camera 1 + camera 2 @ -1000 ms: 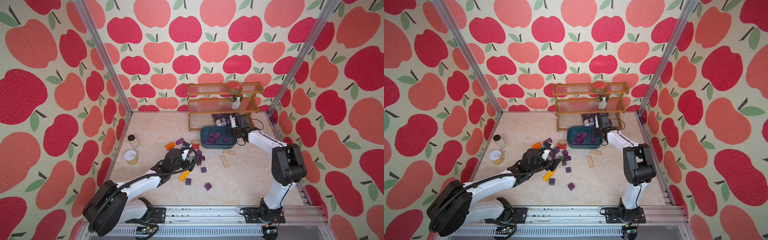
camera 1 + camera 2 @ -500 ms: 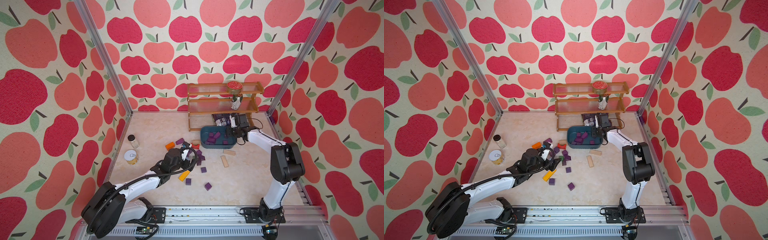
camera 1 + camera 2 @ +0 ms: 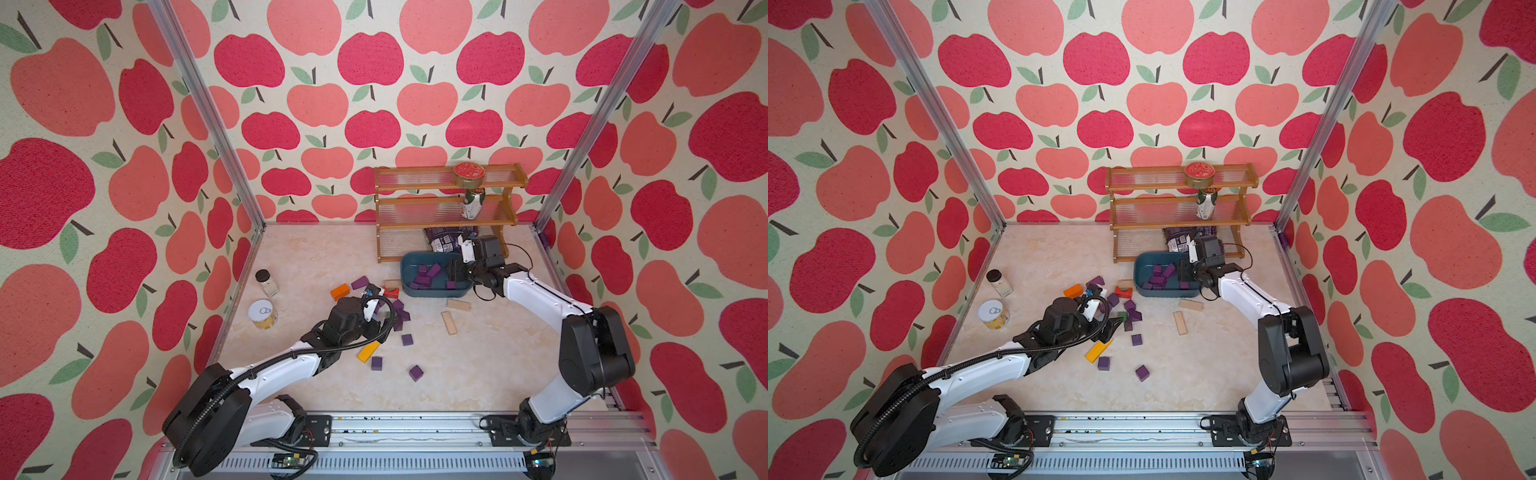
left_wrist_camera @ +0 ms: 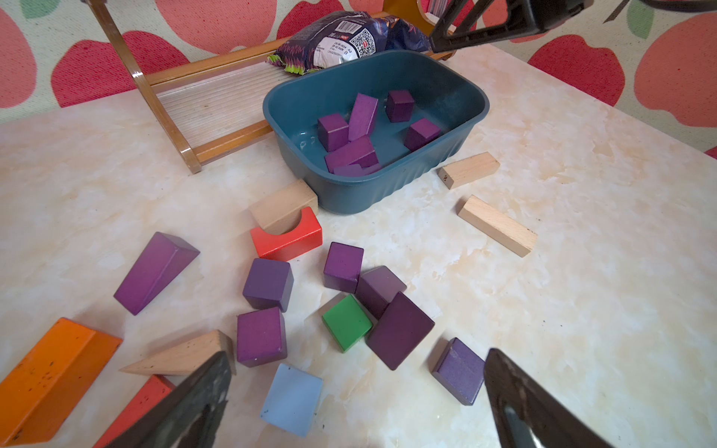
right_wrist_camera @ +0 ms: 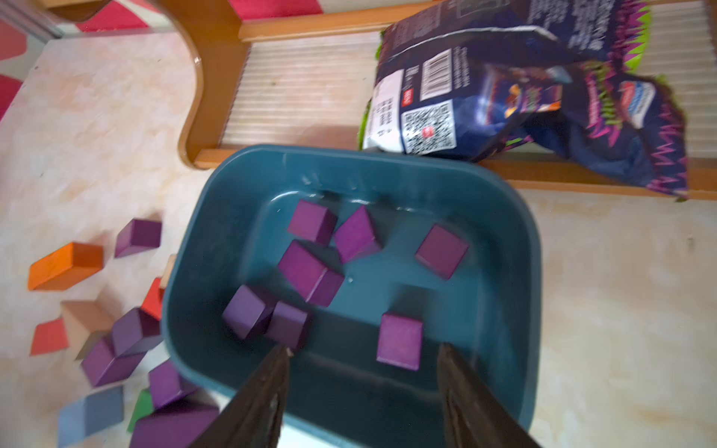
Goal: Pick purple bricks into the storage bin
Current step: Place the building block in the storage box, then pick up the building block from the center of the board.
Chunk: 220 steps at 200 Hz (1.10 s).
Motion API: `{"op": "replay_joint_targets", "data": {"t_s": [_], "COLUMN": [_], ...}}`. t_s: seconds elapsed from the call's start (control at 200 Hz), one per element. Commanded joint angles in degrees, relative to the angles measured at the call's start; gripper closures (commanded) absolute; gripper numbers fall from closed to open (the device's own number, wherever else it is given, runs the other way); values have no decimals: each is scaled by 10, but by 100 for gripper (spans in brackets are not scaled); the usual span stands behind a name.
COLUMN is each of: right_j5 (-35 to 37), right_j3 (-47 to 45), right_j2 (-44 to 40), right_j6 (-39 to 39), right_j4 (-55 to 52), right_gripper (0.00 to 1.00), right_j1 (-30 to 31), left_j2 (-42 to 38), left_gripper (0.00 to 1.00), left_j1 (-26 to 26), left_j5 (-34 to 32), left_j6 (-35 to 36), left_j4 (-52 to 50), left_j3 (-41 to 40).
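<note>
Over the storage bin [image 5: 504, 310] my right pincer [image 5: 364, 347] stands parted, empty; purple bricks [image 5: 310, 271] lie inside. Meanwhile my left pincer [image 4: 357, 353] gapes wide above loose ones on the surface [image 4: 543, 310]. I'd centre one cube [image 4: 262, 335], clear of the green block [image 4: 346, 322].

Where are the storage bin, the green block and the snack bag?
storage bin [image 4: 388, 192]: left wrist view, on its ribbed outer wall
green block [image 4: 346, 322]: left wrist view, on its top face
snack bag [image 5: 504, 101]: right wrist view, on its crinkled middle
</note>
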Motion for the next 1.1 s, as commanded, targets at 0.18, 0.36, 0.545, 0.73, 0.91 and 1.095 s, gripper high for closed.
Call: {"op": "replay_joint_targets", "data": {"t_s": [0.18, 0.36, 0.545, 0.73, 0.91, 1.095], "right_j5": [77, 198, 190, 162, 135, 94], "right_j3": [-117, -181, -223, -266, -295, -295], "right_j2": [-164, -250, -297, -309, -287, -245], "right_j6": [-18, -48, -31, 15, 35, 64], "right_j4": [-45, -47, -55, -48, -11, 33], "right_gripper": [34, 30, 28, 26, 23, 14], "right_j1": [65, 139, 174, 213, 245, 256], "left_j2": [-22, -19, -23, -32, -45, -50], "left_gripper": [1, 1, 1, 1, 1, 1], "left_j1": [-4, -4, -4, -2, -1, 2], "left_j5": [-21, -23, -32, -53, -70, -78], "left_j6": [6, 5, 6, 10, 11, 4], "left_j4": [2, 1, 1, 0, -3, 4], "left_j3": [4, 4, 2, -1, -5, -12]}}
